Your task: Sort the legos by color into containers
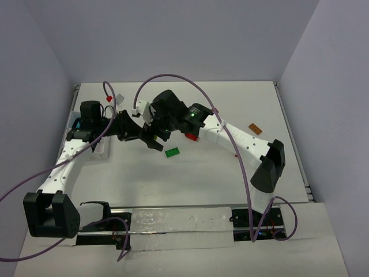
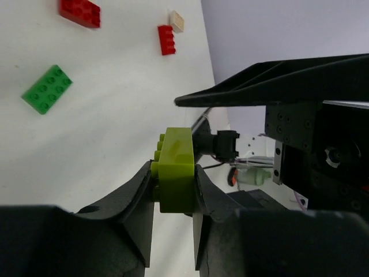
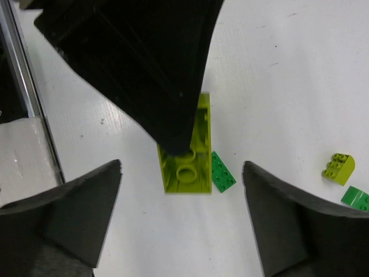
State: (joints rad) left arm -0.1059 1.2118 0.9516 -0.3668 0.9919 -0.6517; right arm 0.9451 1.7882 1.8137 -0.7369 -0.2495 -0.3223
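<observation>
My left gripper [image 2: 174, 193] is shut on a yellow-green lego [image 2: 176, 170], held off the table. The right wrist view shows this lego [image 3: 187, 156] from its hollow underside, with a left finger across its top. My right gripper [image 3: 181, 199] is open and empty, its jaws wide on either side of the lego without touching it. In the top view the two grippers, left [image 1: 149, 142] and right [image 1: 157, 128], meet at centre left. A green lego [image 1: 172, 152] lies just below them. The white container [image 1: 102, 151] is mostly hidden under my left arm.
A red lego [image 1: 191, 137] lies by the right arm and an orange one [image 1: 255, 128] far right. The left wrist view shows a green lego [image 2: 47, 88], two red ones [image 2: 79, 11] and a tan one [image 2: 177, 21]. A small yellow-green lego [image 3: 338, 168] lies right.
</observation>
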